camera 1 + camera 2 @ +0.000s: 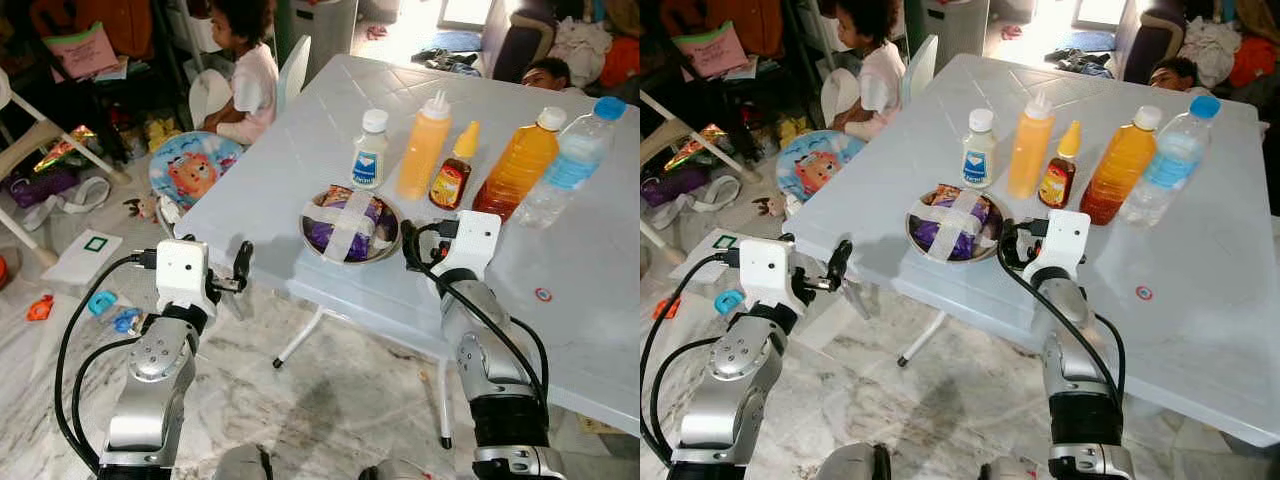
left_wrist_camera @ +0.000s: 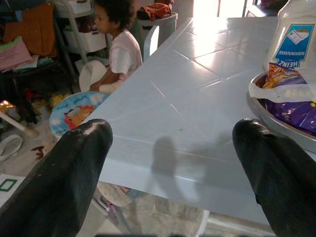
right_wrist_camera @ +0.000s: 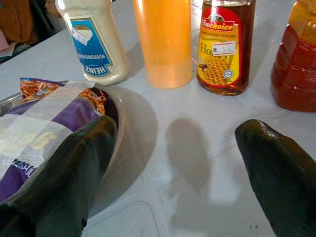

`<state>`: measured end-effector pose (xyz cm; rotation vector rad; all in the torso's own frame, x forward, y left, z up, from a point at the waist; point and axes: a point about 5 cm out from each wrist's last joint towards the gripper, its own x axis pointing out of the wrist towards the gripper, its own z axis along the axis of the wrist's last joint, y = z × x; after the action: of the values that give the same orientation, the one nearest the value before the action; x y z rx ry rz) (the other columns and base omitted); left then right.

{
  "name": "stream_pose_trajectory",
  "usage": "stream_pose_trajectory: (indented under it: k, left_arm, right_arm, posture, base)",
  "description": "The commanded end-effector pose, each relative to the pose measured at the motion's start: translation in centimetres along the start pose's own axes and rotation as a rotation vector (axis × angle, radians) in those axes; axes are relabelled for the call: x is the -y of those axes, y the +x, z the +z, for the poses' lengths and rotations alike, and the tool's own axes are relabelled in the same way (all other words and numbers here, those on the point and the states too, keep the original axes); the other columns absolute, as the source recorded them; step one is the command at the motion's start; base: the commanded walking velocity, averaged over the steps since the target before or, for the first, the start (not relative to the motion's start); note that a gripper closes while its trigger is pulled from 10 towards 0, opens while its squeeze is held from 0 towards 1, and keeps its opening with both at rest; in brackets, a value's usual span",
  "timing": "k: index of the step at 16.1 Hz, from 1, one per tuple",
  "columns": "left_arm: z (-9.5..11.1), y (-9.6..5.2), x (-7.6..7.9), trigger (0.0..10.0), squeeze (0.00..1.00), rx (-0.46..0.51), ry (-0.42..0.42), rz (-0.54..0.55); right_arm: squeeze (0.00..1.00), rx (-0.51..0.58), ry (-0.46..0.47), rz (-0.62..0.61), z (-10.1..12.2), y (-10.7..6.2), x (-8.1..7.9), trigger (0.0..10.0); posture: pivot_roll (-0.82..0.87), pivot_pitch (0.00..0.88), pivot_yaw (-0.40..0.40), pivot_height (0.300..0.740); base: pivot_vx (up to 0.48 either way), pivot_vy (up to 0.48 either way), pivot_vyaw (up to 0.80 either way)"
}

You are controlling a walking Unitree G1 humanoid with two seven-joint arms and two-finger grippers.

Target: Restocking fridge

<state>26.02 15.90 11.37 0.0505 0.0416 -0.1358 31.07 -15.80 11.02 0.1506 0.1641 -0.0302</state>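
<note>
A metal bowl (image 1: 350, 225) holding a purple snack packet strapped with white tape sits near the front edge of the white table (image 1: 300, 120). Behind it stand a mayonnaise bottle (image 1: 370, 150), an orange squeeze bottle (image 1: 424, 148), a honey bottle (image 3: 224, 47), an orange juice bottle (image 1: 518, 165) and a water bottle (image 1: 568, 165). My right gripper (image 3: 177, 163) is open low over the table, one finger by the bowl's right rim, pointing towards the honey. My left gripper (image 2: 173, 168) is open just off the table's near left corner, a little above its top.
A child (image 1: 245, 80) sits at the table's far left beside a white chair (image 1: 295, 65). Another person's head (image 1: 545, 72) shows behind the far edge. A cartoon plate (image 1: 195, 168), toys and papers lie on the marble floor to the left. Table legs (image 1: 300, 340) stand below.
</note>
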Motion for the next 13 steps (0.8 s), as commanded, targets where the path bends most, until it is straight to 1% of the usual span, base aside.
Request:
stream_pose_trajectory:
  k: [1, 2, 3, 5, 7, 8, 9, 10, 13]
  left_arm:
    - [0.0, 0.1, 0.1, 10.0, 0.00, -0.002, -0.001, -0.004]
    - [-0.1, 0.1, 0.2, 10.0, 0.00, -0.010, -0.005, -0.011]
    - [-0.1, 0.1, 0.2, 10.0, 0.00, -0.013, -0.004, -0.014]
    - [-0.1, 0.2, 0.2, 10.0, 0.00, -0.016, 0.003, -0.020]
    - [0.1, 0.4, 0.1, 10.0, 0.00, -0.013, 0.006, -0.020]
    - [0.2, 0.4, 0.0, 10.0, 0.00, -0.012, 0.008, -0.020]
    - [0.2, 0.3, 0.0, 10.0, 0.00, -0.012, 0.010, -0.021]
    - [0.1, 0.3, 0.0, 10.0, 0.00, -0.015, 0.011, -0.021]
    - [0.0, 0.1, 0.2, 10.0, 0.00, -0.026, 0.009, -0.026]
  right_arm:
    - [0.00, 0.009, 0.005, -0.011, 0.5, 0.4, 0.2, 10.0]
    - [0.00, -0.003, 0.014, -0.026, 0.8, 1.1, 0.8, 10.0]
    - [0.00, -0.012, 0.024, -0.027, 1.0, 1.5, 1.0, 10.0]
    - [0.00, -0.074, 0.037, 0.013, 0.9, 2.5, 1.0, 10.0]
    - [0.00, -0.066, 0.041, 0.054, 1.3, 3.1, 0.4, 10.0]
    - [0.00, -0.088, 0.044, 0.096, 1.1, 3.4, -0.4, 10.0]
    - [0.00, -0.094, 0.046, 0.114, 1.0, 3.6, -0.7, 10.0]
    - [0.00, -0.119, 0.048, 0.155, 0.7, 3.6, -1.4, 10.0]
    - [0.00, -0.194, 0.047, 0.200, -0.5, 3.6, -2.1, 10.0]
  posture:
    - [-0.02, 0.017, 0.012, 0.740]
    - [-0.02, 0.022, 0.015, 0.740]
    - [-0.01, 0.028, 0.016, 0.740]
    - [0.00, 0.039, 0.018, 0.740]
    - [0.00, 0.043, 0.019, 0.740]
    - [0.01, 0.042, 0.018, 0.740]
    - [0.01, 0.041, 0.019, 0.740]
    - [0.01, 0.044, 0.018, 0.740]
    - [0.01, 0.048, 0.017, 0.740]
  base:
    - [0.000, 0.000, 0.00]
    - [0.000, 0.000, 0.00]
    - [0.000, 0.000, 0.00]
    - [0.000, 0.000, 0.00]
    - [0.000, 0.000, 0.00]
    - [0.000, 0.000, 0.00]
    - [0.000, 0.000, 0.00]
    - [0.000, 0.000, 0.00]
    - [0.000, 0.000, 0.00]
